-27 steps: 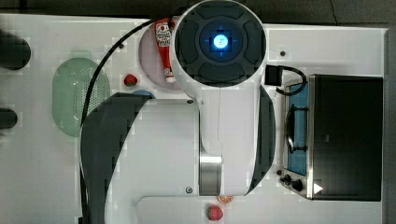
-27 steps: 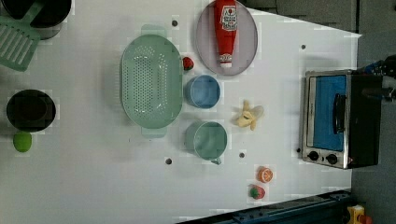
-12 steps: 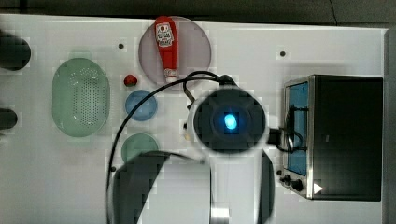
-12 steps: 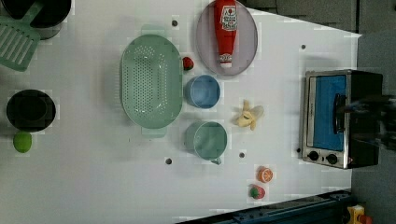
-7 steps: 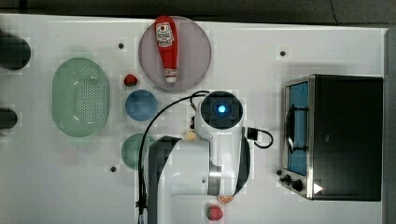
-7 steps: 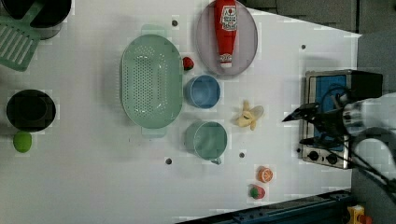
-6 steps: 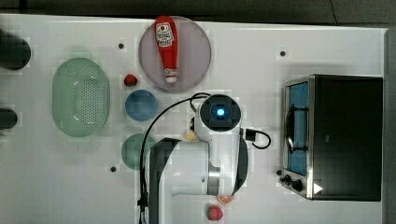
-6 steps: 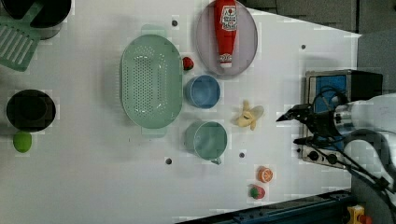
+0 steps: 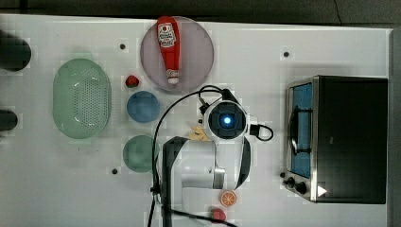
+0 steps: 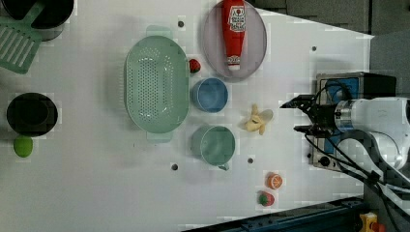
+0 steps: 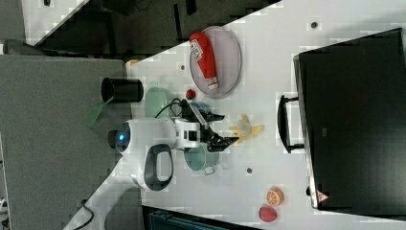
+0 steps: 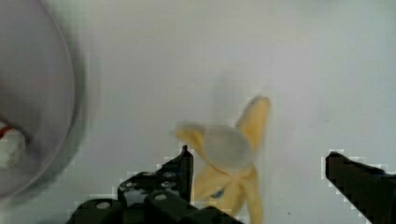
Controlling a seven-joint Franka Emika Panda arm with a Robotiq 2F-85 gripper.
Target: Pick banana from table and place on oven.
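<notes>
Arm (image 9: 208, 165) seemingly hides most banana (image 9: 196, 135).

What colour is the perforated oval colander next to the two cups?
The oval perforated colander is pale mint green, clearest in the left view.

Your banana (image 10: 257, 120) lies flat on the table (image 10: 96, 183): pale yellow, half-peeled, peel strips splayed outward around a whitish rounded tip, with a small blue mark on one strip in the wrist view (image 12: 227, 163). In the left view you find it between the blue and green cups and the oven (image 10: 355, 87), apart from each. The table is white and flat with a few dark bolt holes. The oven (image 9: 347, 139) sits at the top view's right, boxy, black top bare, silver front frame, blue-tinted door shut, bar handle, black knobs.
</notes>
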